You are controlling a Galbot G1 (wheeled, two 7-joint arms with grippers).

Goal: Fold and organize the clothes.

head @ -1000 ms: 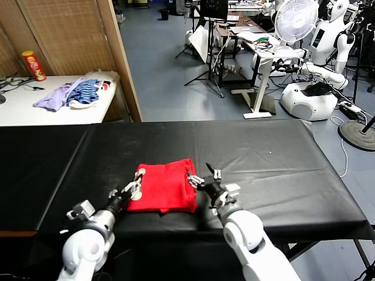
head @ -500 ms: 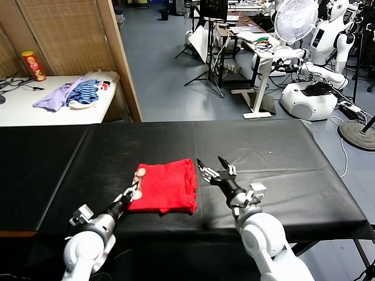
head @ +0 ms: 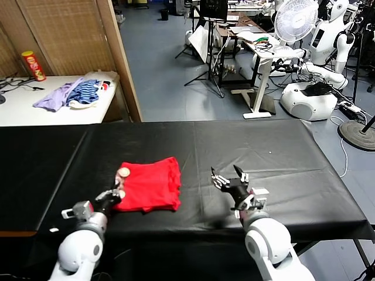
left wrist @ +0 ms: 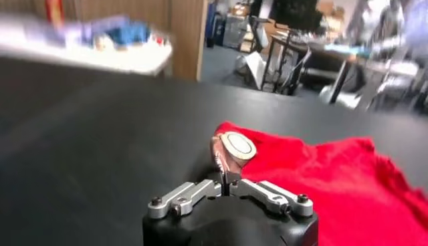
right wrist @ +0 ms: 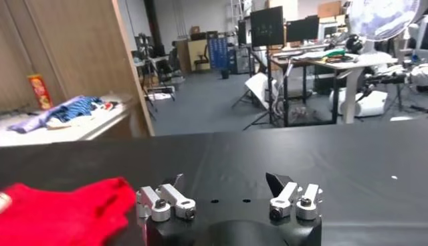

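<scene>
The red T-shirt (head: 149, 187) lies folded into a compact bundle on the black table cover (head: 281, 158), directly ahead of the left gripper (head: 115, 192). That gripper is clenched on the shirt's left edge; in the left wrist view its jaws meet on the cloth edge beneath a round pale pad. The right gripper (head: 229, 178) stands released, jaws spread wide, hanging above bare cover well to the right of the shirt and holding nothing.

Judgement: the step in hand appears to be moving the folded bundle by one pinched edge. With only one edge held, the layers could slide apart or unfold. A low, slow pull that keeps the bundle flat on the cover should preserve the fold. The free gripper could steady the far edge if needed.

Surface: the cover is matte, dark and lightly wrinkled, and is likely to drag on soft fabric.

Room: beyond and to the left of the left gripper, a white side table (head: 35, 111) carries a pile of lilac and blue-striped garments (head: 73, 93) and a red canister (head: 33, 65). Farther behind are a standing fan (head: 296, 20), desks and other white robots.
</scene>
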